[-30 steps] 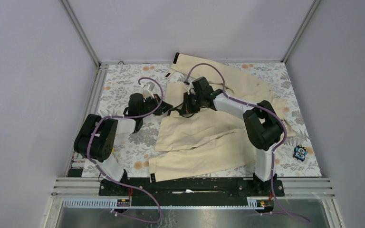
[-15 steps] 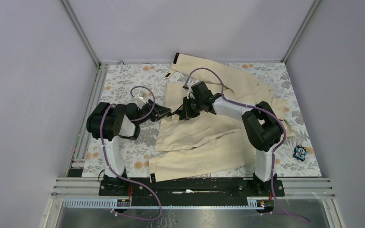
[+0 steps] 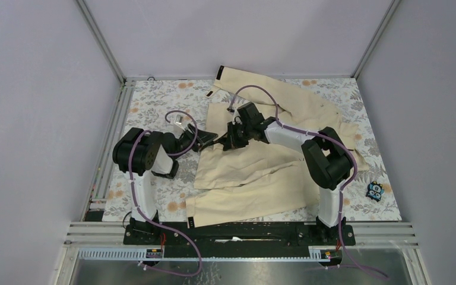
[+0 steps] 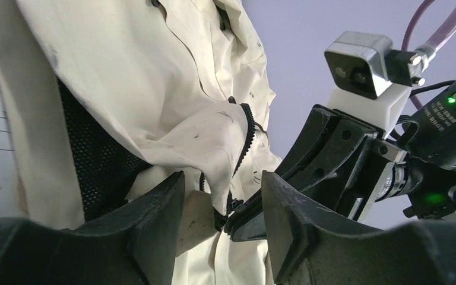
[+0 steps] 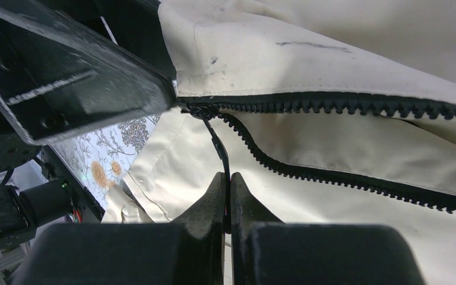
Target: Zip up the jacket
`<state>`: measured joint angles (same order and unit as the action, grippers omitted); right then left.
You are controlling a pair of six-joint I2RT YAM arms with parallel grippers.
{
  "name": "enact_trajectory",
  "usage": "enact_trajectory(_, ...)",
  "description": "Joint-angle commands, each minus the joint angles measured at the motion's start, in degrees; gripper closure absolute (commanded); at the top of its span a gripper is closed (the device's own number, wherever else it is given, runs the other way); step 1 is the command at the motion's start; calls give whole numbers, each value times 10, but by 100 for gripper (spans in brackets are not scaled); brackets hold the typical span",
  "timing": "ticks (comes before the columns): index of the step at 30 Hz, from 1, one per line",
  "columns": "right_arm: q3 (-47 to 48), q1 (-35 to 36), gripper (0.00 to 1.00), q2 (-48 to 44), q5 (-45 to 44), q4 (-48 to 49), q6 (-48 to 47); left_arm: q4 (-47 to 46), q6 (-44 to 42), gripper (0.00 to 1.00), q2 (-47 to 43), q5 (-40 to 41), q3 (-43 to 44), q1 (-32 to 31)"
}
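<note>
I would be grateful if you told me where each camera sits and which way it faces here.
Top external: above and behind the bases, looking down at the jacket on the table; both arms show.
Left wrist: low beside the jacket, facing the right gripper; its own open fingers frame it.
Right wrist: facing the left gripper; its fingers pinch the zipper pull.
Both wrist views share the zipper.

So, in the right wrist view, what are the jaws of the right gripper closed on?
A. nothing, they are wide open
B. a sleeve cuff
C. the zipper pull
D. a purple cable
C: the jaws of the right gripper meet on the thin dark zipper pull, which hangs down from the top of the toothed zipper line of the jacket.
</note>
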<state>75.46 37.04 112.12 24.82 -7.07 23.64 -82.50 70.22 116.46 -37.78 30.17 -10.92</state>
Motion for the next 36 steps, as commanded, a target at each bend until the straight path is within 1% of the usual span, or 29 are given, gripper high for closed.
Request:
enact_trajectory(1,22,14,100,-21,-14,-15,-1,-42,-13,52,-6,38,-5,-15)
enact_trajectory(3,23,15,100,-21,-17,-16,-2,-35,-20,60,-10,46,-5,-16)
enact_trajectory(6,27,18,100,-21,-30,-29,-6,-19,-36,77,-22,49,-2,-12)
enact_trajectory(7,30,20,100,-20,-35,-35,-9,-5,-47,81,-30,49,-1,-10)
enact_trajectory(8,32,20,100,-20,-38,-41,-14,12,-59,81,-39,51,-1,-8)
enact_trajectory(9,33,21,100,-20,-42,-46,-16,28,-72,80,-50,52,-2,-8)
enact_trajectory(10,32,22,100,-20,-44,-48,-17,48,-84,76,-60,53,-1,-8)
enact_trajectory(12,33,22,100,-21,-41,-48,-17,67,-105,74,-73,56,-1,-7)
enact_trajectory(13,34,23,100,-21,-41,-48,-16,68,-108,75,-75,55,0,-8)
enact_trajectory(15,39,25,100,-21,-40,-49,-16,65,-106,81,-71,49,3,-8)
enact_trajectory(18,60,32,100,-12,-44,-61,-16,45,-95,86,-54,38,6,-9)
enact_trajectory(19,68,34,100,-8,-45,-66,-16,43,-92,86,-45,30,9,-9)
enact_trajectory(21,82,36,100,-1,-46,-70,-13,34,-86,81,-37,22,9,-9)
enact_trajectory(23,91,37,100,3,-50,-70,-5,23,-84,80,-36,20,3,-9)
enact_trajectory(24,93,37,100,4,-51,-69,-3,23,-85,81,-37,20,2,-9)
enact_trajectory(27,98,38,100,8,-46,-70,-1,27,-97,96,-49,21,1,-8)
enact_trajectory(28,100,38,100,9,-46,-70,0,38,-106,100,-55,19,5,-8)
enact_trajectory(29,102,39,100,10,-48,-73,1,60,-122,100,-62,15,11,-7)
enact_trajectory(31,131,38,100,24,-61,-109,-7,111,-162,100,-82,8,24,-7)
enact_trajectory(33,195,36,100,59,-46,-192,-48,225,-246,100,-117,17,43,-9)
enact_trajectory(34,238,31,100,92,-27,-238,-79,313,-296,100,-141,45,59,-12)
enact_trajectory(35,280,21,100,117,-18,-288,-114,373,-325,100,-153,66,69,-14)
enact_trajectory(36,312,8,100,134,-13,-326,-140,371,-326,100,-158,64,67,-14)
